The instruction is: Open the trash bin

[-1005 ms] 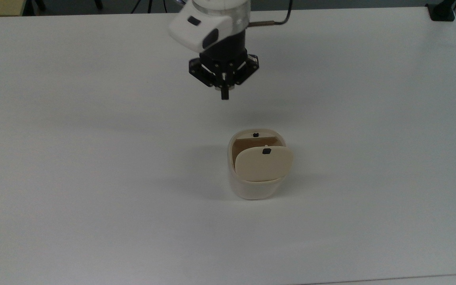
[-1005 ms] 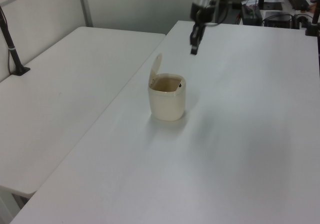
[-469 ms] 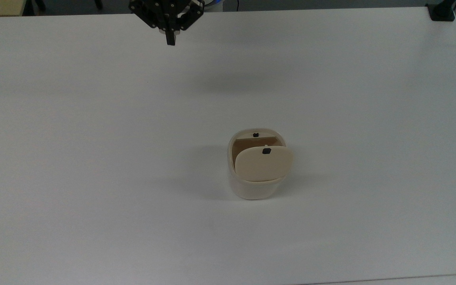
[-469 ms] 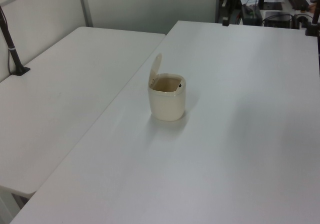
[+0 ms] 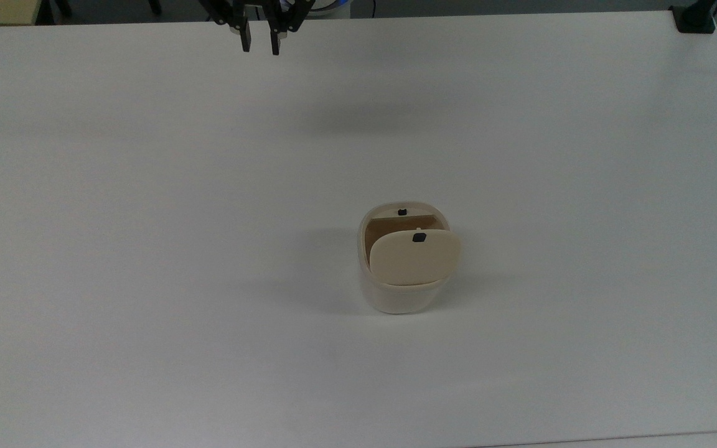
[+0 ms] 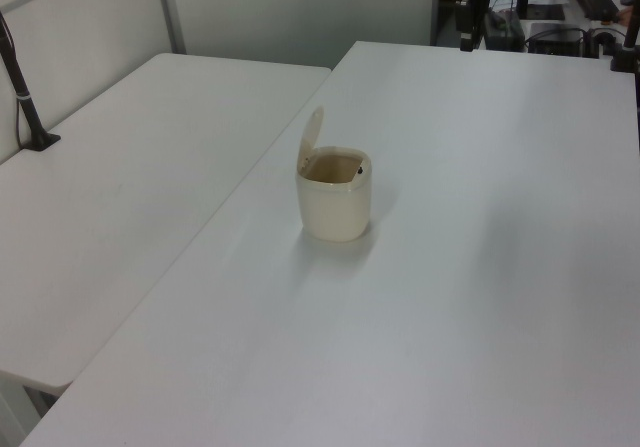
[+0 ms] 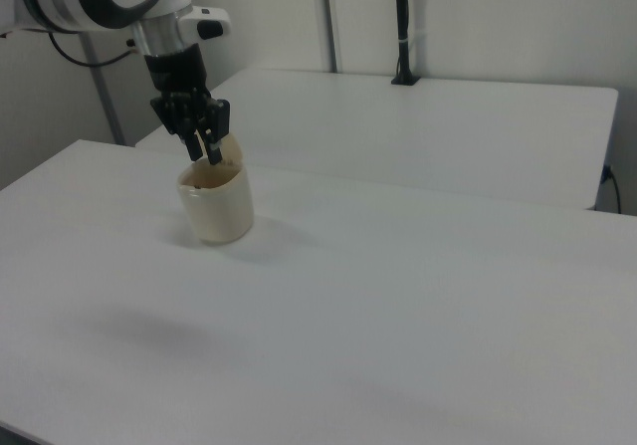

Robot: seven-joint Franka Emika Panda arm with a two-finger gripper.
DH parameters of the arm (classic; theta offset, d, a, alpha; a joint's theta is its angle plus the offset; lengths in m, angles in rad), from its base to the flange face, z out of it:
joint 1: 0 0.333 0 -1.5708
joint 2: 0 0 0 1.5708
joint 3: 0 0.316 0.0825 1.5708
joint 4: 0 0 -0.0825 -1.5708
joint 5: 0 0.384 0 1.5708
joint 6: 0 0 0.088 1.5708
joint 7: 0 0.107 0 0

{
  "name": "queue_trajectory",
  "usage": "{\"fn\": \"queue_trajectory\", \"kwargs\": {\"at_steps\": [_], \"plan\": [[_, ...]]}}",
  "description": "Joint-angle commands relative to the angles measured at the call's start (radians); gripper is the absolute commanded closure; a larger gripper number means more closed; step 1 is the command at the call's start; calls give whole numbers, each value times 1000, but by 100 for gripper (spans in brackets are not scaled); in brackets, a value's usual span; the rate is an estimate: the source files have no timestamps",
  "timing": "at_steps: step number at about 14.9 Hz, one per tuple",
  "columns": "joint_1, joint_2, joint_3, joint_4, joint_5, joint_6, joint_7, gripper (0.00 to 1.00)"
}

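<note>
The cream-white trash bin stands near the middle of the white table. Its beige lid is swung up on its hinge, and the brown inside shows. A small black button sits at the rim. In the left view the bin has its lid upright on the left view's left side. My gripper hangs open and empty at the top view's upper edge, far from the bin. In the right view the gripper is raised, overlapping the bin in the picture.
A black clamp sits at the table's corner in the top view's upper right. A second white table adjoins on the left view's left, with a black post on it. Equipment stands beyond the far edge.
The gripper rose and drew away from the bin toward the top view's upper left, then its fingers parted. The bin's lid stayed up throughout.
</note>
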Motion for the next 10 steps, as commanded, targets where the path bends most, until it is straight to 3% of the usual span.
{"fn": "queue_trajectory", "kwargs": {"at_steps": [1, 10], "plan": [[4, -22, 0, -25, -35, -15, -16, 0], [6, -22, 2, -18, -34, -16, -9, 0]]}}
